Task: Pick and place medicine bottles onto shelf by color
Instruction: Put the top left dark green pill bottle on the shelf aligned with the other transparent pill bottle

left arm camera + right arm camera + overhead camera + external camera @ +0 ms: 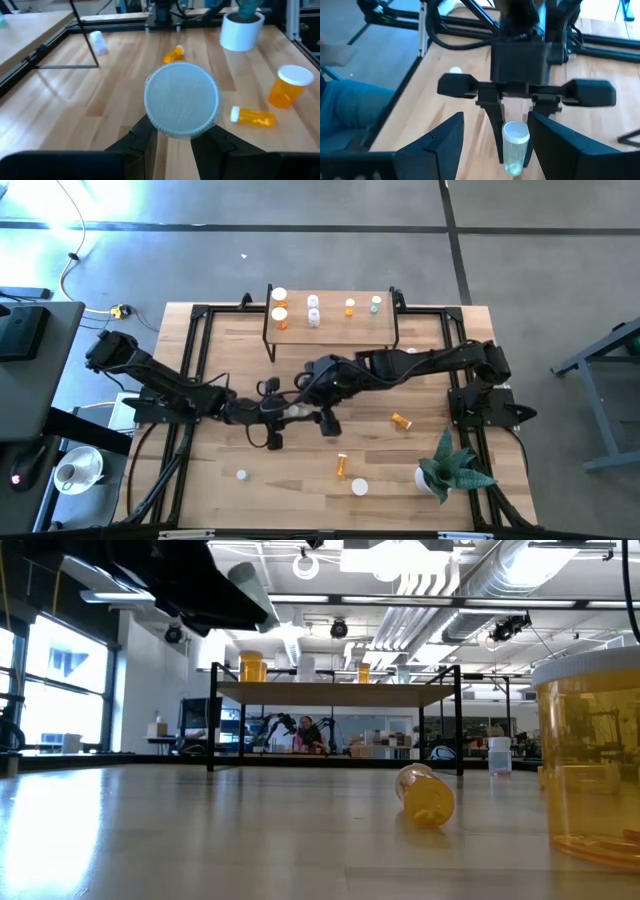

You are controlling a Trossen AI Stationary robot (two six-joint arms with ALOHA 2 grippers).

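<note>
My left gripper (290,412) hangs over the table's middle, shut on a clear medicine bottle (514,150) with a white cap (181,106). My right gripper (497,120) faces it from the right and is open. Its two fingers stand apart on either side of the bottle and touch nothing. The shelf (330,330) stands at the far edge and carries orange bottles (280,306) at its left, clear ones (313,310) beside them, then another orange one (349,307) and a green one (376,304). My left gripper pinches the clear bottle's body (513,159) below the cap between its two fingers (496,131). The fingers slant down from the table's left. The bottle is lifted clear of the table, tilted, its cap turned back toward the left wrist.
Loose on the table are a lying orange bottle (400,421), another orange one (342,465), a white-capped one (360,487) and a small one (241,475) near the front. A potted spiky plant (450,470) stands at the front right. A clear bottle (98,42) stands by the shelf's leg.
</note>
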